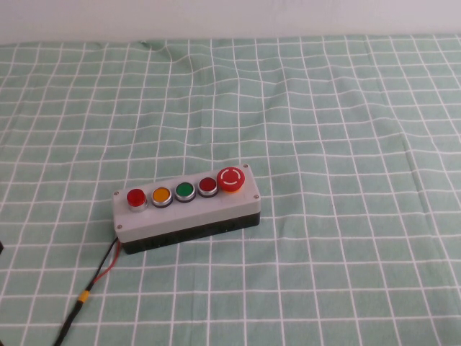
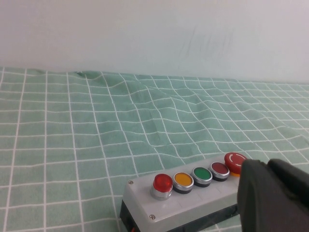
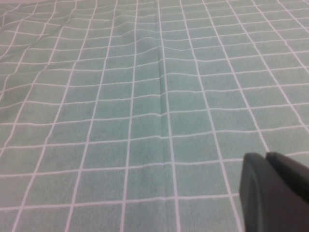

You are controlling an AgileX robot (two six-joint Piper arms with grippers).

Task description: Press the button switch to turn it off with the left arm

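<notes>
1. The button switch box sits in the lower-left centre of the high view, on the green checked tablecloth. Its long axis runs slightly upward toward the right of the frame.
2. The grey top face carries five controls in a row, left to right: red button, orange button, green button, dark red button, and a larger red mushroom-head button at the right end.
3. Red and black wires exit the box's lower-left corner and run toward the bottom-left edge of the frame.
4. The cloth is bare on all sides of the box, with wide open room across the right half and the upper part of the frame. Creases ripple the cloth in the upper centre.
5. The left gripper occupies the lower right of the left wrist view, near the box's mushroom-button end. Its fingers are closed.
6. The right gripper appears in the lower right of the right wrist view, over bare cloth. Its fingers are closed.
</notes>
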